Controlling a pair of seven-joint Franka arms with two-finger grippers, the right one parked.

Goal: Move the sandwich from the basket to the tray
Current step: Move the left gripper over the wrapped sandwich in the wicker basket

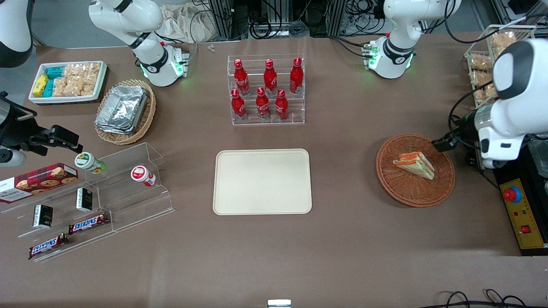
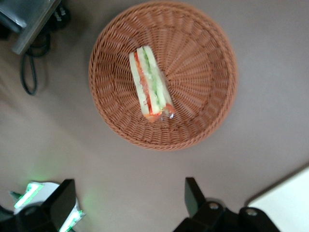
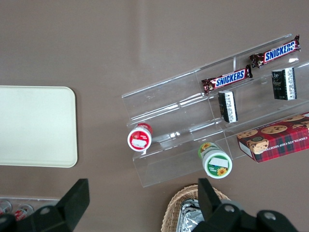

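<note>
The left arm's gripper [image 2: 130, 205] hangs in the air with its two dark fingers [image 2: 194, 195] spread wide and nothing between them; below it lies bare brown table [image 2: 270, 72], and just past the fingertips sits the basket [image 2: 203, 63], round and reddish-brown; the gripper touches neither the weave nor its load. The sandwich [image 2: 150, 84] lies in the basket's middle, a pale wedge with its orange, red and green layers showing along the edge; nothing covers it or leans over it. From the front, the arm's white body rises beside the basket at the working arm's end of the table, above a yellow control box [image 1: 523, 214] with a red button; the tray [image 1: 263, 181] lies flat toward the parked arm's end from the basket, well apart from it; a clear rack of red bottles [image 1: 266, 90] stands farther from the front camera than the tray.
</note>
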